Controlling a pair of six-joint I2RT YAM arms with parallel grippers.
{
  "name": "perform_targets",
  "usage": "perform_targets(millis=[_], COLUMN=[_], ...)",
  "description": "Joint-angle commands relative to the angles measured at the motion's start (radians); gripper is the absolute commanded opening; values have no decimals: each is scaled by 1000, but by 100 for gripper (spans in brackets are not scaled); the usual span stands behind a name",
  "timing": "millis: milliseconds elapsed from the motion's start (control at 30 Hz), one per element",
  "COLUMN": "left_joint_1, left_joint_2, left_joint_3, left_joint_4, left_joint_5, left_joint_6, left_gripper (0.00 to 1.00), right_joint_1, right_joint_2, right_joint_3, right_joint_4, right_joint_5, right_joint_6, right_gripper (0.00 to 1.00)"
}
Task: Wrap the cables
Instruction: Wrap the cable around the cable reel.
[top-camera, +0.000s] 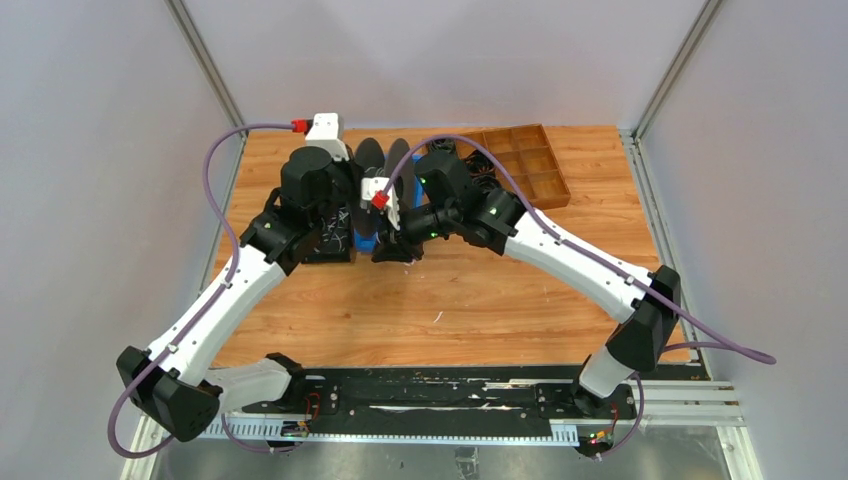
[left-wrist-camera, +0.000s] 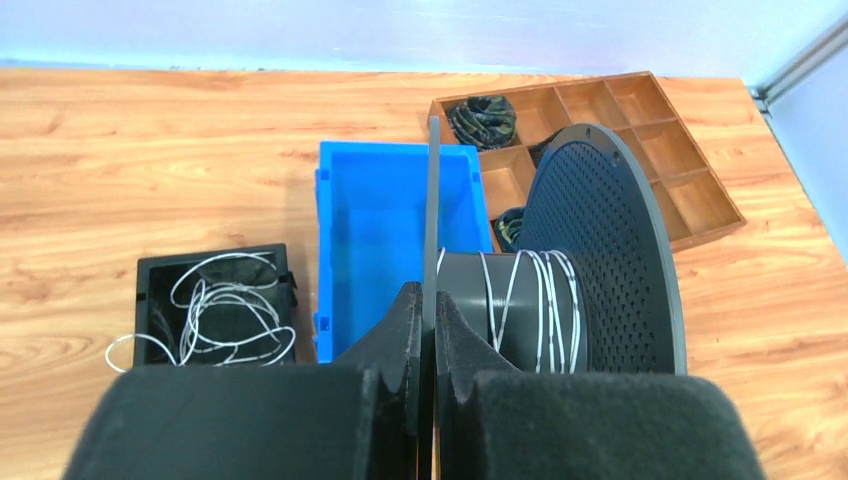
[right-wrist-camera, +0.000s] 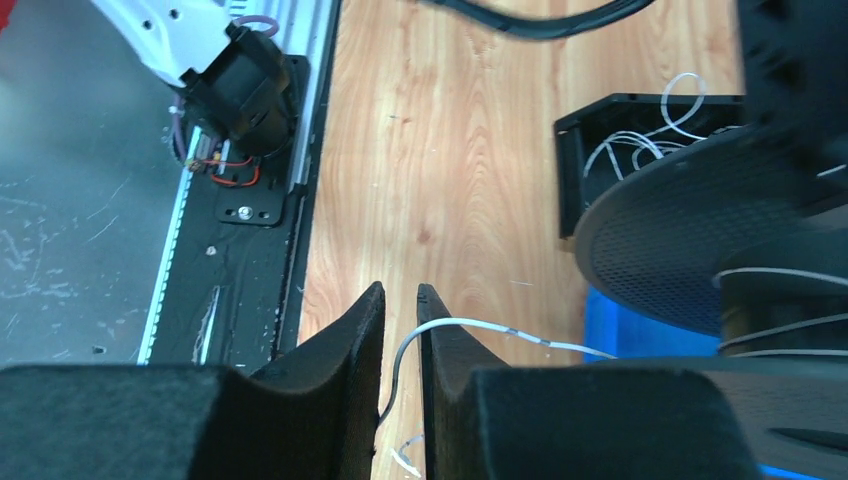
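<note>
From above: on the wooden worktop (top-camera: 500, 300), both arms bent inward, meeting at a black spool (top-camera: 385, 158) near the far middle. Just below the spool, a blue bin (top-camera: 366, 242), with a black box (top-camera: 328, 248) touching its left side. At the far right, a brown tray (top-camera: 530, 160) of compartments.

From the left wrist: left pincer (left-wrist-camera: 428, 295) clamped tight on the spool's thin near flange, held edge-on and upright. On the hub between the two flanges, several turns of whitish cables (left-wrist-camera: 545, 300), loosely spaced. More of the same wire heaped in tangled loops inside the box, one loop spilling over its near left edge onto the wood. Behind the flange, the bin. In the tray, small black coils (left-wrist-camera: 480, 118) in three compartments.

From the right wrist: right pincer (right-wrist-camera: 400, 295) parted only a crack, with one strand passing down between the fingers and running right to the hub. Cannot tell whether pinched or merely threaded through. Farther right, the box with its loops, beyond the perforated flange.
</note>
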Motion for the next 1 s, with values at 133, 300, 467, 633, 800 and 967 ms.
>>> perform_targets(millis=[133, 300, 467, 633, 800, 967], left_joint_1=[-52, -77, -94, -97, -103, -111], left_joint_2=[-41, -38, -36, -38, -39, -39], left_joint_3=[-35, -41, -46, -53, -57, -62], left_joint_4=[161, 179, 186, 191, 194, 201], left_joint_5=[-17, 17, 36, 68, 75, 109], left_joint_6=[138, 184, 210, 215, 230, 247], left_gripper=[0, 0, 0, 0, 0, 0], right_joint_1=[-7, -23, -41, -54, -64, -78], right_joint_2=[7, 7, -1, -6, -8, -15], right_joint_3=[108, 151, 169, 193, 239, 264], right_joint_4=[-91, -123, -135, -159, -195, -196], right_joint_5=[107, 152, 185, 260, 357, 440], right_joint_6=[19, 6, -14, -53, -100, -143], right_gripper=[17, 16, 16, 15, 14, 15])
